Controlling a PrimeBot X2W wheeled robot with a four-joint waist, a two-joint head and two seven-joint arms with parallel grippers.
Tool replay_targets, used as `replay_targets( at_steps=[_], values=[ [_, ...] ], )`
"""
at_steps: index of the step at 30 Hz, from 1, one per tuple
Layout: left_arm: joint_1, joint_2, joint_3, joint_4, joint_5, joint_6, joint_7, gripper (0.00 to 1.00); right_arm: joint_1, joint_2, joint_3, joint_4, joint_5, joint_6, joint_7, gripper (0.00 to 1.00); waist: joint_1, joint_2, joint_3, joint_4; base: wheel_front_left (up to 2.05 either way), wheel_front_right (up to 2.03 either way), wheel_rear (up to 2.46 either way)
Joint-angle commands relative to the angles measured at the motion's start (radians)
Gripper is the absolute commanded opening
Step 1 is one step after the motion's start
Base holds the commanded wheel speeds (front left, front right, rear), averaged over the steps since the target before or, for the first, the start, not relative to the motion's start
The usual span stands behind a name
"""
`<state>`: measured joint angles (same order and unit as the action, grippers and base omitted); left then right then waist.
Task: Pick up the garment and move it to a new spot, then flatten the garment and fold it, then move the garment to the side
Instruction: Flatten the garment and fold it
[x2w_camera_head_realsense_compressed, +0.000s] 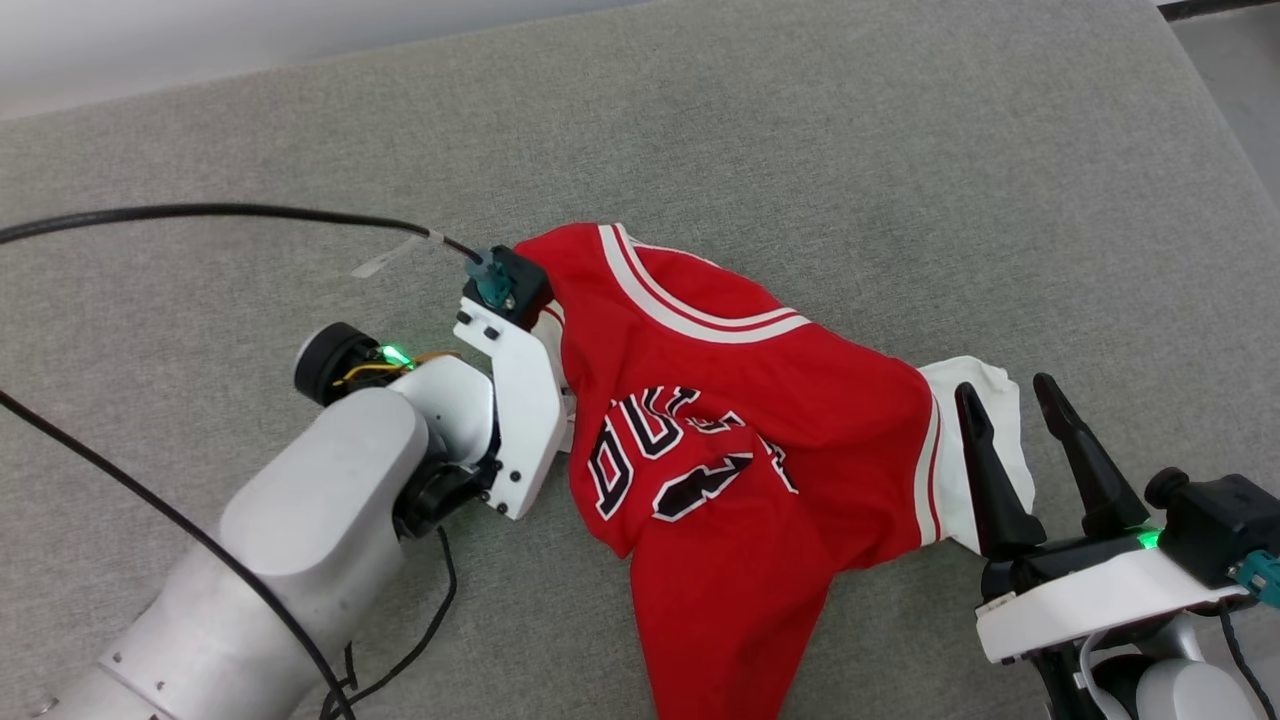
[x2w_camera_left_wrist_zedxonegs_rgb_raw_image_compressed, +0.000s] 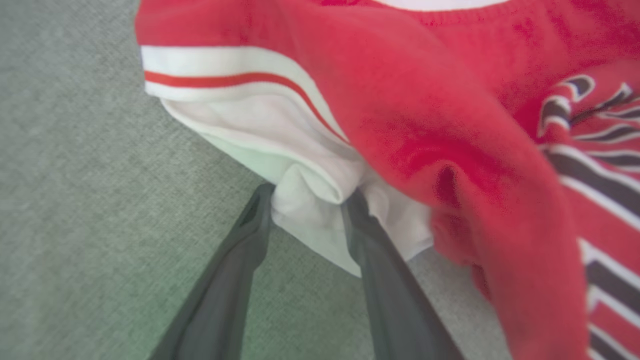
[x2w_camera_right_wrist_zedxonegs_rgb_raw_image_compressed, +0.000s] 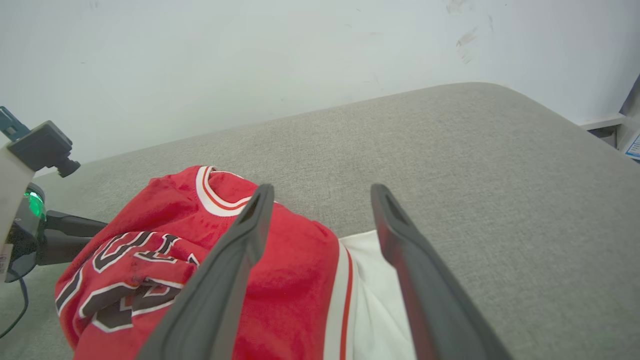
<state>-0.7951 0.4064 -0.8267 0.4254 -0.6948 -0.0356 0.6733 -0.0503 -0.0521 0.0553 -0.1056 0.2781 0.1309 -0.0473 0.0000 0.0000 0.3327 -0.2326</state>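
The shirt (x2w_camera_head_realsense_compressed: 760, 420) lies rumpled at the centre of the head view on the grey cushion (x2w_camera_head_realsense_compressed: 900, 150). The left gripper (x2w_camera_left_wrist_zedxonegs_rgb_raw_image_compressed: 307, 200) is closing on a fold of one white sleeve (x2w_camera_left_wrist_zedxonegs_rgb_raw_image_compressed: 240, 120). The right gripper (x2w_camera_head_realsense_compressed: 1005, 400), at lower right, is released, its fingers spread over the other sleeve (x2w_camera_head_realsense_compressed: 990, 375). It should probably clamp that sleeve first, then both lift evenly, keeping the cloth taut. Count: one shirt, two sleeves, two grippers.

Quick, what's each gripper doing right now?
Left gripper: closing on the white sleeve of the red jersey-style shirt.
Right gripper: open, holding nothing.
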Motion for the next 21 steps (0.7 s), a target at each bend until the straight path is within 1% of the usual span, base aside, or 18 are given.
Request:
replay_targets(
  at_steps=[1, 4, 8, 12, 13, 17, 21],
  values=[
    [0.028, -0.006, -0.020, 0.023, 0.012, -0.002, -0.011, 0.00, -0.011, 0.003, -0.001, 0.004, 0.008, 0.000, -0.002, 1.00, 0.0000, 0.0000, -0.004, 0.005, 0.00, 0.00, 0.00],
    [0.015, -0.002, 0.004, 0.005, 0.028, 0.016, -0.079, 0.00, -0.010, 0.003, -0.008, 0.007, 0.007, 0.000, 0.000, 1.00, 0.0000, 0.0000, -0.017, 0.016, 0.00, 0.00, 0.00],
    [0.035, 0.021, 0.034, -0.052, 0.042, 0.050, -0.165, 0.00, 0.004, 0.003, -0.020, 0.001, -0.003, 0.000, 0.008, 1.00, 0.0000, 0.0000, -0.047, 0.037, 0.00, 0.00, 0.00],
    [0.100, 0.073, 0.067, -0.155, 0.047, 0.104, -0.226, 0.00, 0.018, 0.003, -0.034, -0.012, -0.015, 0.000, 0.023, 1.00, 0.0000, 0.0000, -0.081, 0.069, 0.00, 0.00, 0.00],
    [0.100, 0.073, 0.067, -0.155, 0.047, 0.104, -0.226, 0.00, 0.018, 0.003, -0.034, -0.012, -0.015, 0.000, 0.023, 1.00, 0.0000, 0.0000, -0.081, 0.069, 0.00, 0.00, 0.00],
    [0.196, 0.135, 0.098, -0.279, 0.034, 0.166, -0.246, 0.00, 0.036, 0.003, -0.049, -0.025, -0.025, 0.000, 0.042, 1.00, 0.0000, 0.0000, -0.112, 0.108, 0.00, 0.00, 0.00],
    [0.317, 0.200, 0.139, -0.385, 0.008, 0.241, -0.264, 0.00, 0.044, 0.002, -0.057, -0.043, -0.035, 0.000, 0.066, 1.00, 0.0000, 0.0000, -0.138, 0.145, 0.00, 0.00, 0.00]
  ],
)
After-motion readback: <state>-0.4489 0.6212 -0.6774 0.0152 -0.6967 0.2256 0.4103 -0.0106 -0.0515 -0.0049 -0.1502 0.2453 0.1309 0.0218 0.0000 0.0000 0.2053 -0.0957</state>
